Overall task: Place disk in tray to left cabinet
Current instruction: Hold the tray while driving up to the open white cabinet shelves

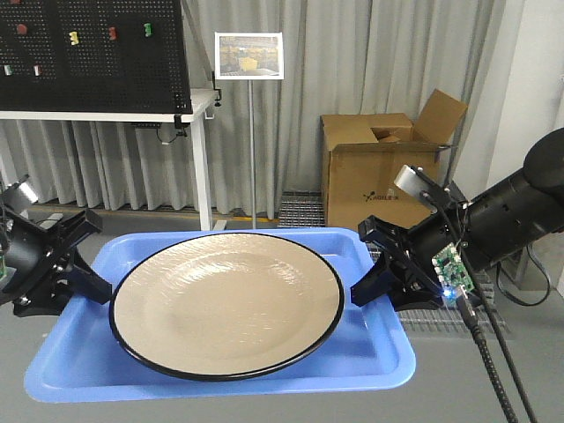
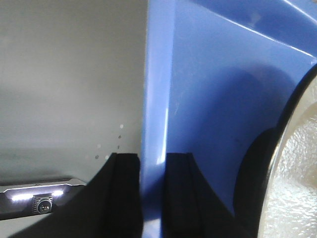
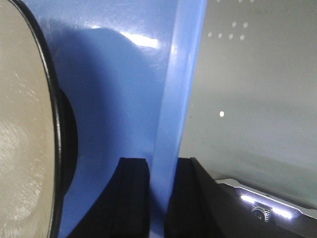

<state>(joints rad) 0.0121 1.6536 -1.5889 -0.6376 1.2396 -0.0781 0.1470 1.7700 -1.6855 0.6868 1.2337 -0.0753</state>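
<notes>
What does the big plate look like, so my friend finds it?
Find the bright blue rectangular plastic tray, gripped at its ends by the left gripper and right gripper. The round tan plate lies flat inside it. It is the only round thing, with a thin black rim.

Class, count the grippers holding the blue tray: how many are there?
2. The left gripper clamps the left rim of the tray; the right gripper clamps the right rim.
</notes>
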